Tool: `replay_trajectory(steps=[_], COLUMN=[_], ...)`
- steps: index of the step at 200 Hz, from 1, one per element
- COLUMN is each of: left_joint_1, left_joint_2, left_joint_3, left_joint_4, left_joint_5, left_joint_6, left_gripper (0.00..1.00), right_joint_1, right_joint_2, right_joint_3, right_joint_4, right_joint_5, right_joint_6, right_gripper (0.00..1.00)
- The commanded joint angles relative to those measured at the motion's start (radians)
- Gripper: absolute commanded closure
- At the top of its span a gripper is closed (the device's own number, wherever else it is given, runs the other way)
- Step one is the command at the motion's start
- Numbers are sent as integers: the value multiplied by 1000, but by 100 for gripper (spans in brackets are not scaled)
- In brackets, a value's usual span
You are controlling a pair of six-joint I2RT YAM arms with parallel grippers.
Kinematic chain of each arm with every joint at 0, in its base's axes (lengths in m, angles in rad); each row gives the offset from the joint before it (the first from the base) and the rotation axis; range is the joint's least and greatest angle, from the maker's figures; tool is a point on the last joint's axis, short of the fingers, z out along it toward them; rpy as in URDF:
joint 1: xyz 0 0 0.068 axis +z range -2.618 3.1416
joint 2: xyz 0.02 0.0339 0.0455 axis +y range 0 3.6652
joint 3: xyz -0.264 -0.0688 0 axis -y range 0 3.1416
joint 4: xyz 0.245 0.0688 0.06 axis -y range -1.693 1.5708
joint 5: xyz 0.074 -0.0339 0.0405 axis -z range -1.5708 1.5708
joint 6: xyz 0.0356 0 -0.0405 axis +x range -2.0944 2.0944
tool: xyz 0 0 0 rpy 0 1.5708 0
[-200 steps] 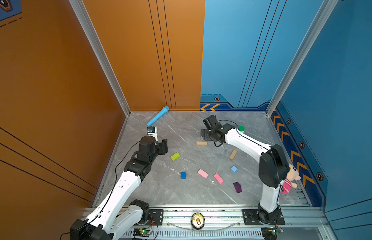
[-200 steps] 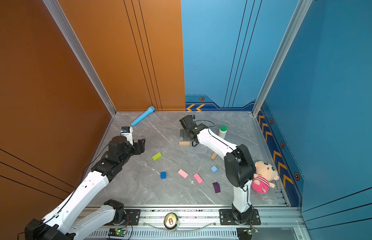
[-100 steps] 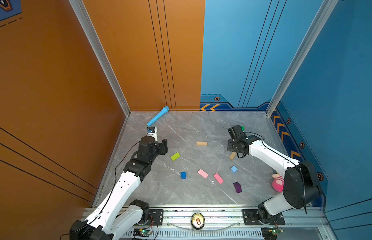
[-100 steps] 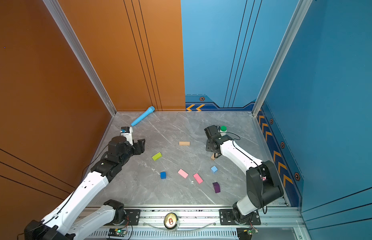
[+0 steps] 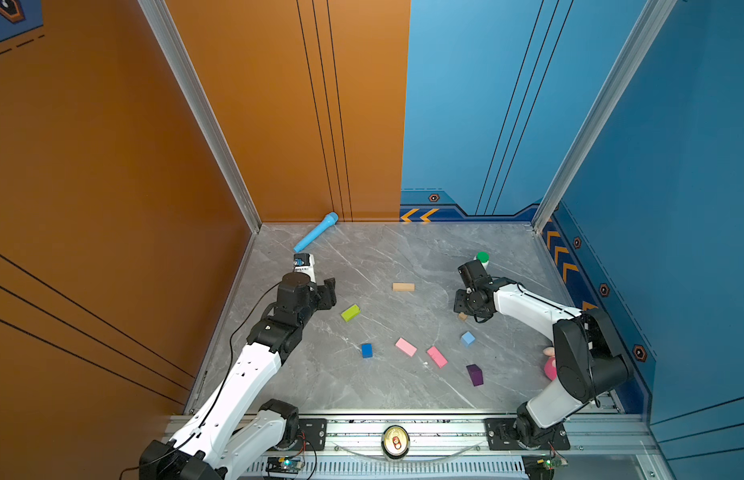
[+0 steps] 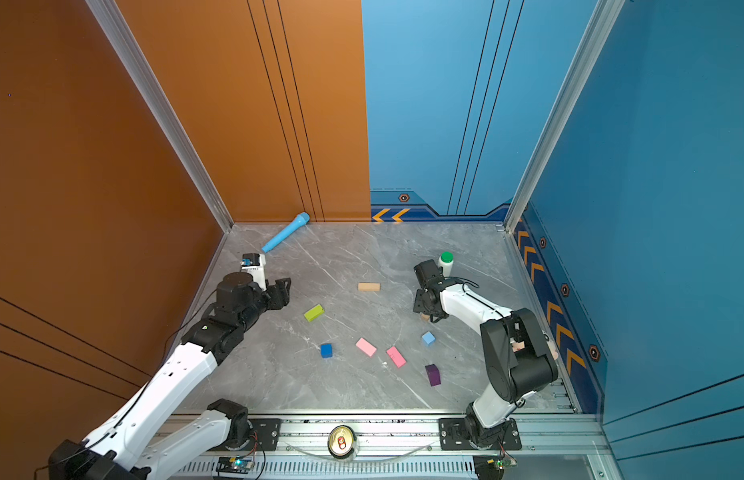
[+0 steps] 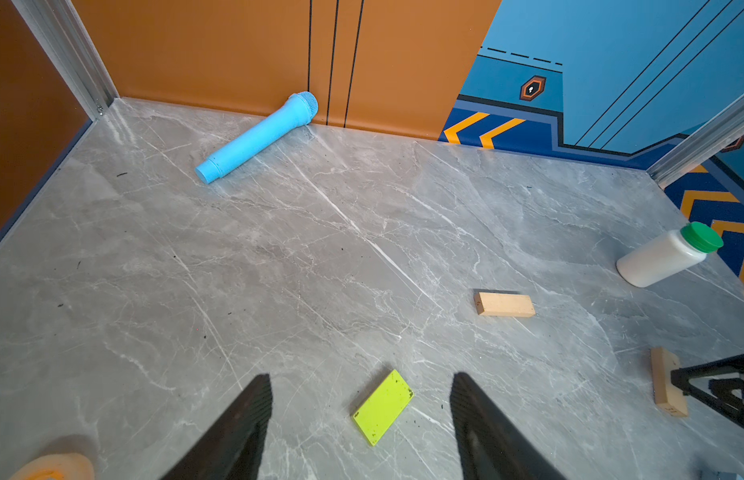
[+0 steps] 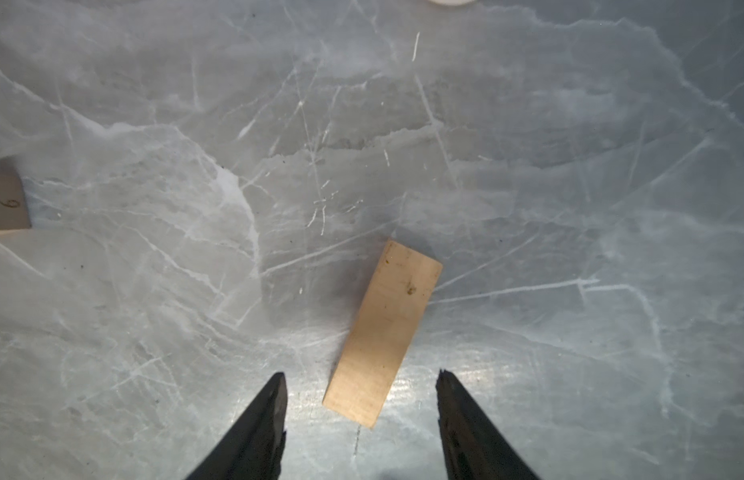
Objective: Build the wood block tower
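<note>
The wood blocks lie scattered singly on the grey floor, and no tower is in view. My right gripper [image 8: 362,374] is open and low over a tan bar [image 8: 382,332], whose near end sits between the fingertips with gaps on both sides. In both top views that gripper [image 5: 461,309] hides most of the bar. My left gripper [image 7: 360,377] is open and empty, with the lime-green bar [image 7: 382,407] on the floor beyond it. Another tan bar [image 5: 403,286], a dark-blue cube [image 5: 366,350], two pink bars [image 5: 405,347] [image 5: 437,356], a light-blue cube [image 5: 467,338] and a purple block [image 5: 474,375] lie apart.
A light-blue toy microphone [image 5: 316,236] lies by the back wall. A white bottle with a green cap [image 5: 482,258] stands just behind my right gripper. A pink plush toy [image 5: 549,365] sits behind the right arm's elbow. Walls close in the floor on three sides.
My right arm swung right from the middle tan bar to over the other tan bar and settled lower there, its jaws still apart. The left arm has not moved.
</note>
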Motion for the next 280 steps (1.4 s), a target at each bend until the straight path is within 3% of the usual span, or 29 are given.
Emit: replay_trajectory(steps=[1,95,199,280], left_joint_1=[0,-1,1,1], left_joint_2=[4,12,-5,-2], left_joint_3=[-10,-10,-13,-14], left_joint_4=[-11,-9,-10,-10], left_joint_5=[12,11,4,6], left_joint_6=[-2,-2,1,5], left_gripper=[30,30,30,30], right_joint_1=[-13,17,108,157], right_joint_2=[10,64,162,-42], right_joint_3=[-28,-87,5,34], right_joint_4=[37,122,131,-36], right_joint_5=[-36,-110,-141,34], right_joint_6=[24,89,125,100], right_gripper=[36,33,33,32])
